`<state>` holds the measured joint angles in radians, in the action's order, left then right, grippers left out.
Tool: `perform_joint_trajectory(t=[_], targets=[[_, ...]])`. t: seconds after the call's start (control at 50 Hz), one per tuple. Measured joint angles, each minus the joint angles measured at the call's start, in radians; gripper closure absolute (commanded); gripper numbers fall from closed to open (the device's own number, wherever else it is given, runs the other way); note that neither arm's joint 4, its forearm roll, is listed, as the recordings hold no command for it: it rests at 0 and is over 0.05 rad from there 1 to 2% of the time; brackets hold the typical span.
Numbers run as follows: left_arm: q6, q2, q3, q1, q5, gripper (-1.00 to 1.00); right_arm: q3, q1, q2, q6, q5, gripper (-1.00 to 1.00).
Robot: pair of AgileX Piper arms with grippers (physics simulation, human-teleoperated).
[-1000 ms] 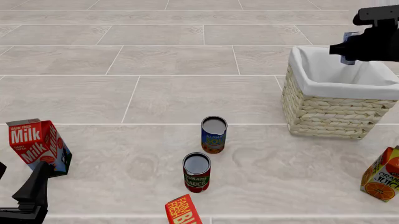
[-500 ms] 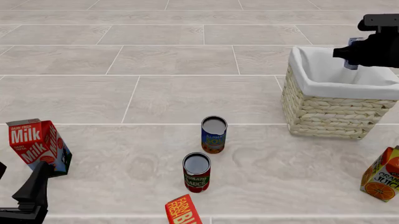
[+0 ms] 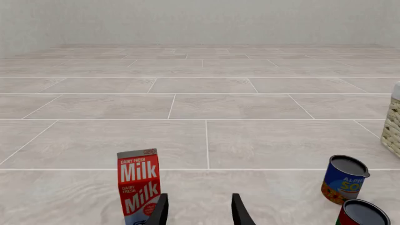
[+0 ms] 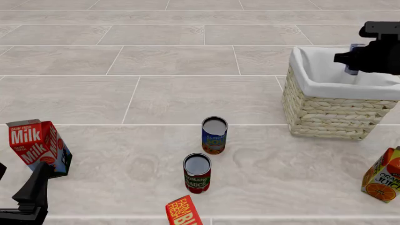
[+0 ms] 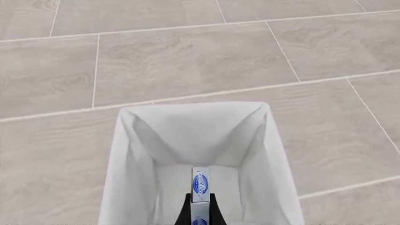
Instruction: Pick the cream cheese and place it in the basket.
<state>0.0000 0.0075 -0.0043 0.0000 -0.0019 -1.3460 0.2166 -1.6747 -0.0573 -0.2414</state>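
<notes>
My right gripper (image 4: 357, 58) is shut on the cream cheese (image 4: 351, 70), a small pale blue-white box, and holds it above the open top of the basket (image 4: 331, 110). In the right wrist view the cream cheese (image 5: 200, 183) stands edge-on between the fingertips (image 5: 200, 212), over the basket's white cloth lining (image 5: 187, 136). My left gripper (image 4: 39, 180) is open and empty at the near left, beside the milk carton (image 4: 37, 145). It also shows in the left wrist view (image 3: 200, 214).
A blue can (image 4: 214, 135) and a red can (image 4: 196, 173) stand mid-table. A red-orange box (image 4: 183, 212) lies at the front edge. An orange juice carton (image 4: 382, 176) stands at the near right. The left wrist view shows the milk carton (image 3: 137, 187) and both cans (image 3: 344, 179).
My right gripper has moved a little to the right and down over the basket, still holding the cream cheese. The left arm has not moved.
</notes>
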Motion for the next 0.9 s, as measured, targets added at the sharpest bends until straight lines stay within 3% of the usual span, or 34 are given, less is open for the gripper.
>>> perform_joint_trajectory(t=[0.32,0.34,0.9], targets=[[0.0,0.0,0.0,0.0,0.0,-1.0,0.0,-0.008,-0.002,-0.012,-0.007,1.0],[0.0,0.0,0.0,0.0,0.0,-1.0,0.0,-0.008,-0.002,-0.013,-0.008,-1.0],[0.0,0.0,0.0,0.0,0.0,-1.0,0.012,-0.011,0.031,-0.026,-0.017,-1.0]])
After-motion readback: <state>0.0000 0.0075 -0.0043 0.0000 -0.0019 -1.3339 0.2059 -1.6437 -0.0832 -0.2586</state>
